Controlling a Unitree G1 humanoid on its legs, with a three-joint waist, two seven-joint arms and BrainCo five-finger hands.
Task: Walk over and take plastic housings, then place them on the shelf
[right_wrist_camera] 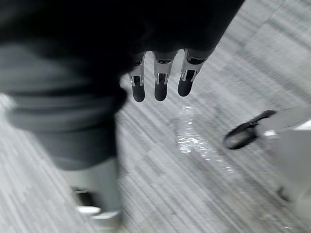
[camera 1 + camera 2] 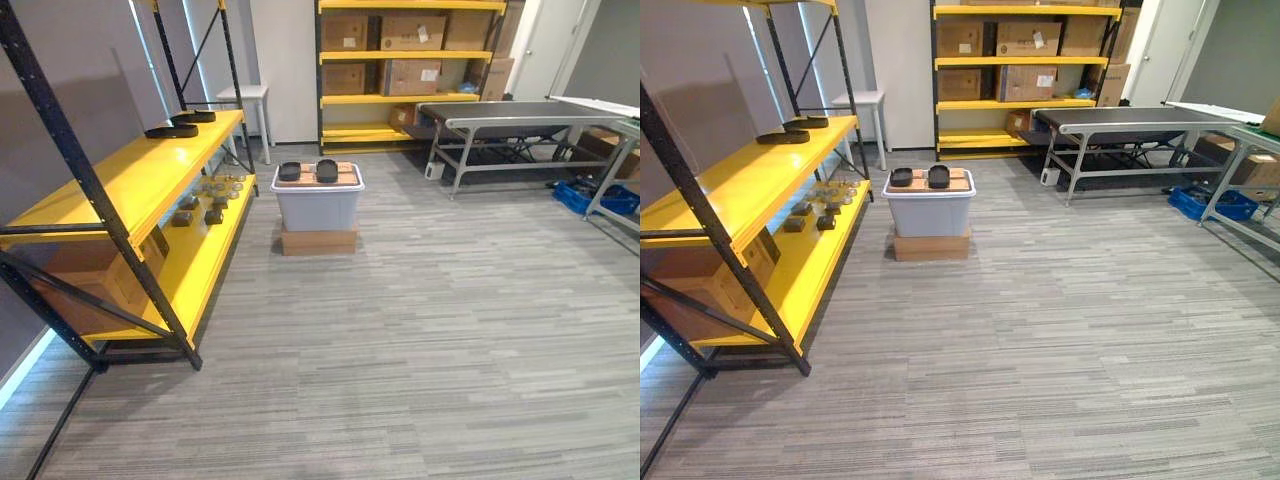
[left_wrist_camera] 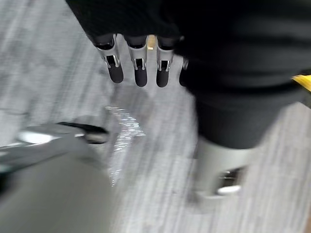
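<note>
Shelf unit (image 2: 130, 175), yellow decks on black frame, along the left side. On upper deck, far end: two black plastic housings lying flat, nearer shelf housing (image 2: 172, 130) just beside farther shelf housing (image 2: 195, 116). On lower deck: cluster of small parts (image 2: 210, 195), too small to identify. Below upper deck, near end: cardboard box (image 2: 85, 285). Beyond the unit: small white table (image 2: 245, 95) by the wall.

Centre of floor (image 2: 420, 350): grey bin (image 2: 318, 208) set on low cardboard base (image 2: 318, 241), wooden board (image 2: 347, 178) across its top. On the board, side by side without touching: left bin housing (image 2: 290, 171) and right bin housing (image 2: 327, 170), both black.

Against back wall: second yellow rack (image 2: 410, 99) loaded with cardboard cartons (image 2: 412, 32). To the right: long dark worktop (image 2: 520, 112) on metal legs; blue crate (image 2: 600, 198) on floor beyond it.

Left hand (image 3: 141, 73), seen in its wrist view: fingers straight, slightly parted, hanging over the floor, gripping nothing. Right hand (image 1: 160, 87), seen in its wrist view: fingers likewise straight and loose, gripping nothing.
</note>
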